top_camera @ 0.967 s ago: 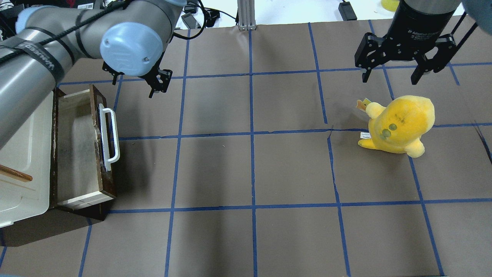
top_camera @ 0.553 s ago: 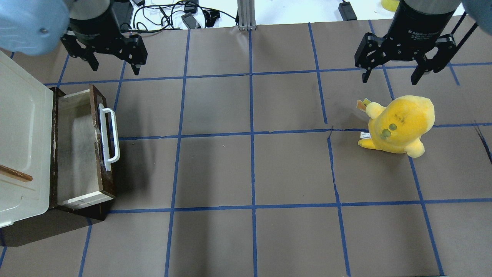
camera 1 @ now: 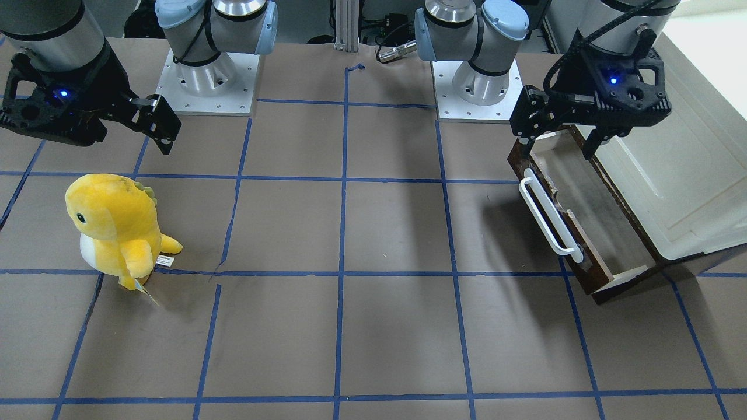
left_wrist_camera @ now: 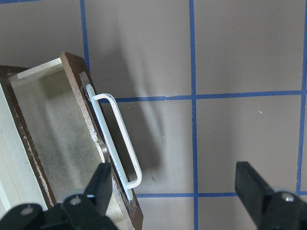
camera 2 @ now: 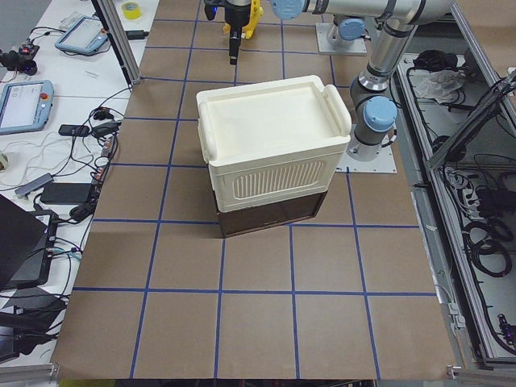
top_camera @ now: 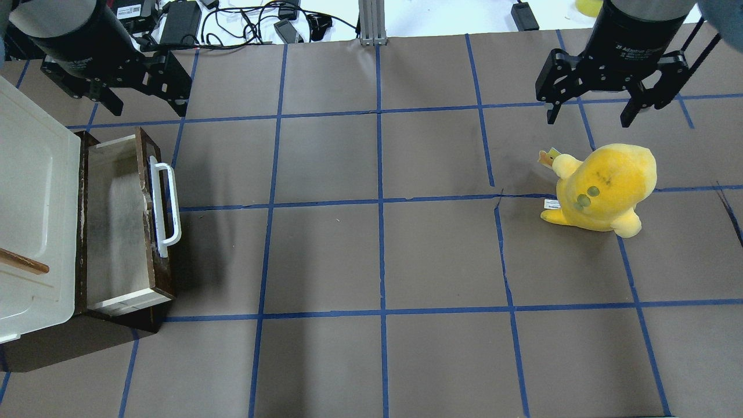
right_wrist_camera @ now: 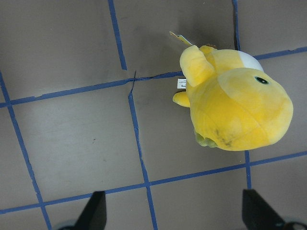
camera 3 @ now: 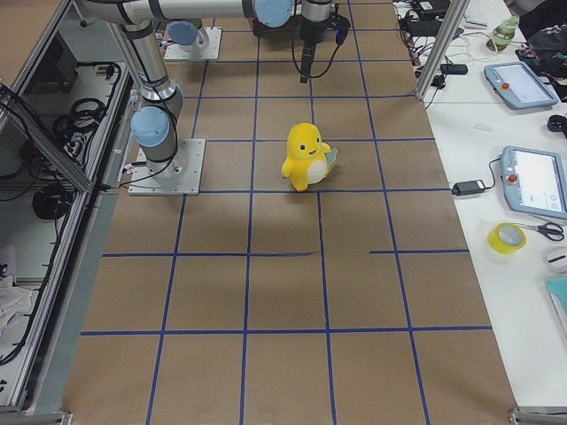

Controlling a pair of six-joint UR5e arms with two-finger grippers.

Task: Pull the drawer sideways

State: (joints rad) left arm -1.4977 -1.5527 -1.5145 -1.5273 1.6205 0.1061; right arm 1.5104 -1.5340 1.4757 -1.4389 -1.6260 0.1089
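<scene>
The drawer (top_camera: 116,220) has a dark brown front, a long white bar handle (top_camera: 165,208) and a pale wood inside. It stands pulled out from under the cream-white cabinet (top_camera: 35,203) at the table's left. It also shows in the front view (camera 1: 589,221) and the left wrist view (left_wrist_camera: 57,143). My left gripper (top_camera: 148,108) is open and empty, hovering above the table just past the drawer's far end, touching nothing. My right gripper (top_camera: 588,120) is open and empty, above the table beyond a yellow plush toy (top_camera: 603,186).
The plush toy (camera 1: 114,227) stands on the right half of the table. The brown mat carries a grid of blue tape lines (top_camera: 380,200). Cables and adapters (top_camera: 244,23) lie beyond the far edge. The cabinet has a small wooden handle (top_camera: 23,262).
My left gripper has risen and moved left, toward the far-left corner. The drawer, plush toy and right gripper have not moved.
</scene>
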